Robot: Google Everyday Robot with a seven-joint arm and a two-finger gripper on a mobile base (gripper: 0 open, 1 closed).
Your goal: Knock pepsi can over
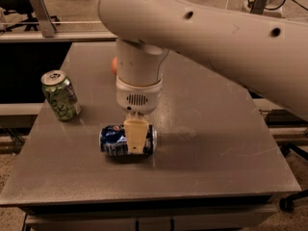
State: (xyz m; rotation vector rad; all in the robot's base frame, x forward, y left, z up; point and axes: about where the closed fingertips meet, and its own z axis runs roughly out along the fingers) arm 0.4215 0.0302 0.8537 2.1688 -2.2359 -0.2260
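Note:
The pepsi can (113, 139), dark blue with white markings, lies on its side on the grey table (216, 143), near the front and left of the middle. My gripper (136, 142) hangs straight down from the big white arm (139, 76) and is set across the can. One pale finger (137, 134) stands against the can's near side, towards its right end. The other finger is hidden behind the can. The can has been moving along with the gripper.
A green-patterned can (60, 95) stands upright at the table's left edge, a little behind the pepsi can. An orange-red fruit (114, 65) peeks out behind the arm. Rails and frames run beyond the table's far and left edges.

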